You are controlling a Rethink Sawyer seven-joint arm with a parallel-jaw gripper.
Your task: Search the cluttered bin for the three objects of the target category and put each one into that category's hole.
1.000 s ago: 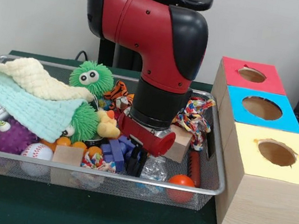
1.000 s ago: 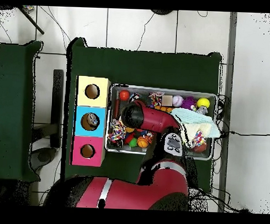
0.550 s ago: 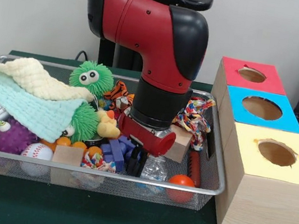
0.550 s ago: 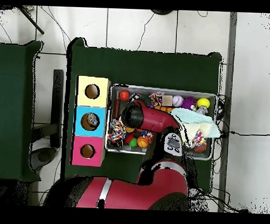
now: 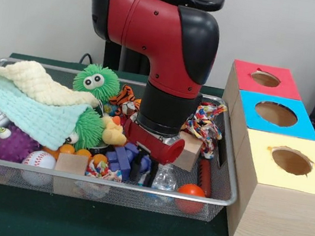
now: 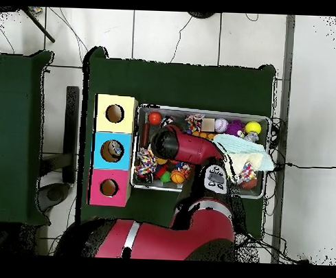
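The bin (image 5: 219, 182) is shiny wire mesh metal, and the three boxes (image 5: 277, 215) beside it look like pale matt wood with flat painted red, blue and yellow tops. Inside there's a knitted-looking mint blanket (image 5: 23, 112) and a nubbly cream cloth (image 5: 37, 84), fuzzy-spiky green balls (image 5: 96, 81), a braided rope toy (image 5: 204, 125), a glossy orange ball (image 5: 192, 191) and a plain wooden block (image 5: 71, 164). The arm (image 5: 164, 35) itself is smooth glossy red and black plastic, pretty reflective.
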